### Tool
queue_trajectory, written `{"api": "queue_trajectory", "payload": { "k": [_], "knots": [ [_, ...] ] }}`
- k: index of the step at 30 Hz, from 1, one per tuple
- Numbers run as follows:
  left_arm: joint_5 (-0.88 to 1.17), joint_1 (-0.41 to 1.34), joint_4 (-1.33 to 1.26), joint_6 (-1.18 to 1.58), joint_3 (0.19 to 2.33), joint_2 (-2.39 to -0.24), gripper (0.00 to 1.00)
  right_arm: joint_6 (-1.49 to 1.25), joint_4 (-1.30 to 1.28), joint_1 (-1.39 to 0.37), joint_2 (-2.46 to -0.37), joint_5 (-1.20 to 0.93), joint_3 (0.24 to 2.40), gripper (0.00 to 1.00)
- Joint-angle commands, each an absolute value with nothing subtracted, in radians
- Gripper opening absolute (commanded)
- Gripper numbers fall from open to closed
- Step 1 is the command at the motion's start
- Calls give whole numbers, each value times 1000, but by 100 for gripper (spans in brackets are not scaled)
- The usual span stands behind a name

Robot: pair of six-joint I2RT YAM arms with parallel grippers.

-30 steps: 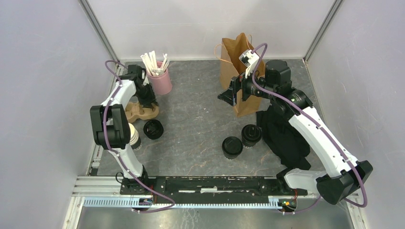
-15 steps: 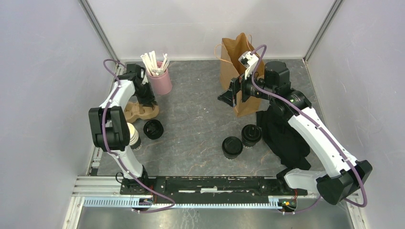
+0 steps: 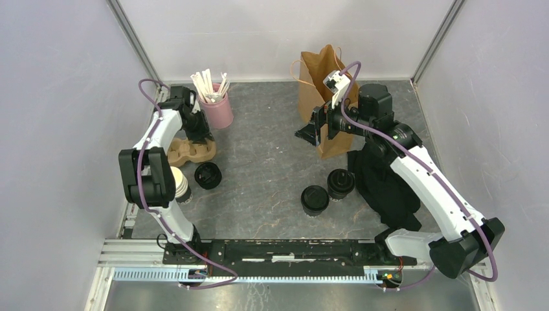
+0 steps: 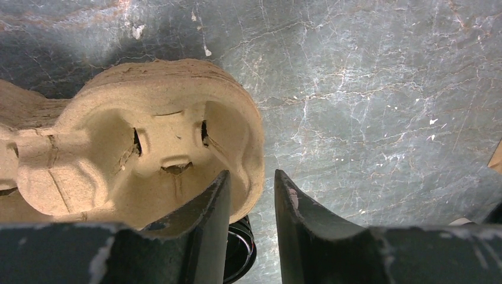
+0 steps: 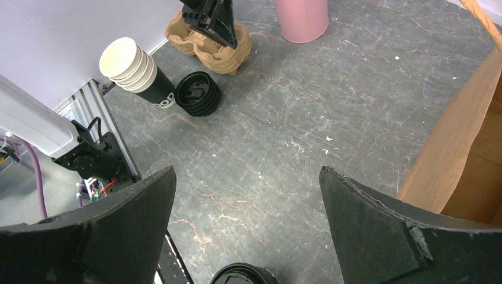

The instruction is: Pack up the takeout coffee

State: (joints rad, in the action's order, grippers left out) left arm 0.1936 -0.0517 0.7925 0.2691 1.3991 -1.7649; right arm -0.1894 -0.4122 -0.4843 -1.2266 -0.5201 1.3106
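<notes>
Two takeout coffees, dark cups with black lids (image 3: 315, 199) (image 3: 340, 183), stand at the table's middle right; one lid shows in the right wrist view (image 5: 243, 276). My right gripper (image 3: 311, 133) (image 5: 247, 170) is wide open and empty, held in the air beside the brown paper bag (image 3: 322, 84) (image 5: 467, 160). My left gripper (image 3: 197, 135) (image 4: 253, 176) is down at the moulded cardboard cup carrier (image 3: 191, 151) (image 4: 148, 142). Its jaws stand a narrow gap apart astride the carrier's rim, one finger inside a well and one outside.
A pink cup of white sticks (image 3: 217, 109) (image 5: 301, 18) stands behind the carrier. A stack of black lids (image 3: 208, 175) (image 5: 198, 93) (image 4: 240, 254) and an upright stack of empty cups (image 3: 178, 183) (image 5: 136, 71) are in front of it. A black cloth (image 3: 388, 188) lies at the right.
My left arm has barely moved at the carrier. The right gripper has barely moved. The cups have not moved.
</notes>
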Motion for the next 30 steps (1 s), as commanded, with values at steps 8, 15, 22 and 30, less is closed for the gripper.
{"api": "queue_trajectory", "payload": {
  "k": [8,15,22,30],
  "knots": [
    [158,-39,755,228,1401,-1786,53,-206,-355,-486,-1201,-543,1297,98],
    [166,-40,757,234,1416,-1801,33,-200,-363,-486,-1190,-537,1289,98],
    [143,-40,780,214,1416,-1805,33,-198,-356,-485,-1192,-540,1285,98],
    [154,-40,789,207,1425,-1754,21,-198,-352,-486,-1192,-544,1280,98]
  ]
}}
